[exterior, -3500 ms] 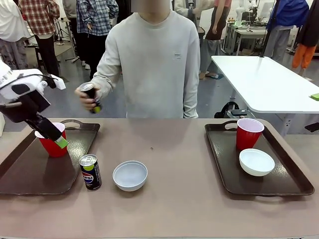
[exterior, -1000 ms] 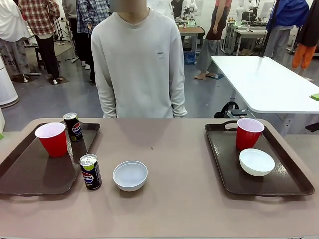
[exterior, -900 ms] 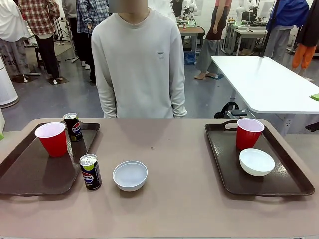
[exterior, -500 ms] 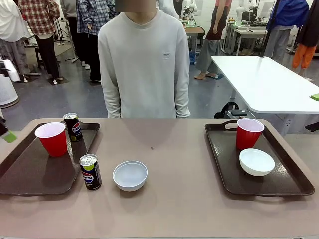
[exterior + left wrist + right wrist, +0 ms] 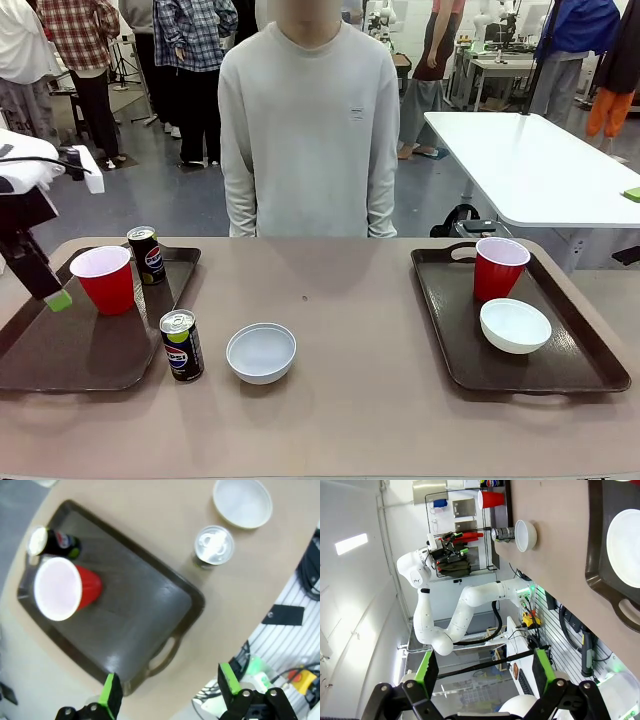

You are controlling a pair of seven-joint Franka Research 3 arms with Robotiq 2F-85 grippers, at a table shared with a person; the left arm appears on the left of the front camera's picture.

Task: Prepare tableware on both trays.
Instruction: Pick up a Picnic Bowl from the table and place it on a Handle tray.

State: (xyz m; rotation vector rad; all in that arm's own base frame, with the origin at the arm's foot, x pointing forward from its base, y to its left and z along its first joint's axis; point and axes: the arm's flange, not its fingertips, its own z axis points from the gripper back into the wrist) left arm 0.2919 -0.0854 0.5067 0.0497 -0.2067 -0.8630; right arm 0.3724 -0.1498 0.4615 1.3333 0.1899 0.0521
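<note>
The left tray point(image 5: 80, 352) holds a red cup point(image 5: 105, 280) and a Pepsi can point(image 5: 146, 256). A second can point(image 5: 182, 345) and a white bowl point(image 5: 261, 352) stand on the bare table right of it. On the right tray point(image 5: 560, 370) are a red cup point(image 5: 498, 268) and a white bowl point(image 5: 515, 325). My left gripper point(image 5: 50, 292) hangs open and holding nothing over the left tray's left edge, beside the cup. From the left wrist, the gripper point(image 5: 169, 690) looks down on the tray point(image 5: 135, 610), cup point(image 5: 57, 589) and both cans point(image 5: 214, 545). My right gripper point(image 5: 485, 672) is open, away from the table.
A person in a light grey sweatshirt point(image 5: 308, 130) stands at the far side, arms down. A white table point(image 5: 530, 160) stands behind on the right. The brown table's middle point(image 5: 360, 300) holds a white bowl between the trays.
The person set the can down on the left tray and dropped both arms. My left arm let go of the red cup, left the picture, and now comes back in over the tray's left edge.
</note>
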